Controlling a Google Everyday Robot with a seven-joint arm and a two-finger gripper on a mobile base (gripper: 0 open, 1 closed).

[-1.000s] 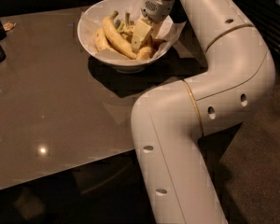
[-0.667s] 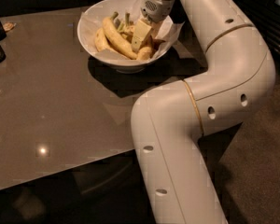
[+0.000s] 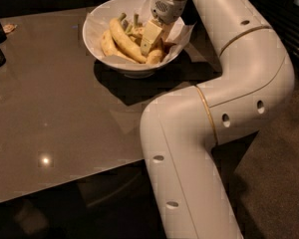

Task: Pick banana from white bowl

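Robot's cream gripper (image 3: 150, 40) is seen unmoved, low in the wide white paper-lined bowl (image 3: 96, 24), by the short speckled yellow banana (image 3: 156, 58). Its grip cannot be told. The bowl is set on a shiny brown table (image 3: 50, 98) in a dark room.

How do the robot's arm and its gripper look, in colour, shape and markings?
The arm is thick, rounded and glossy white, with thin gold rings at its joints and small dark oval holes along the shells. No cables show. The gripper, down in the white bowl, is a cream, blocky piece.
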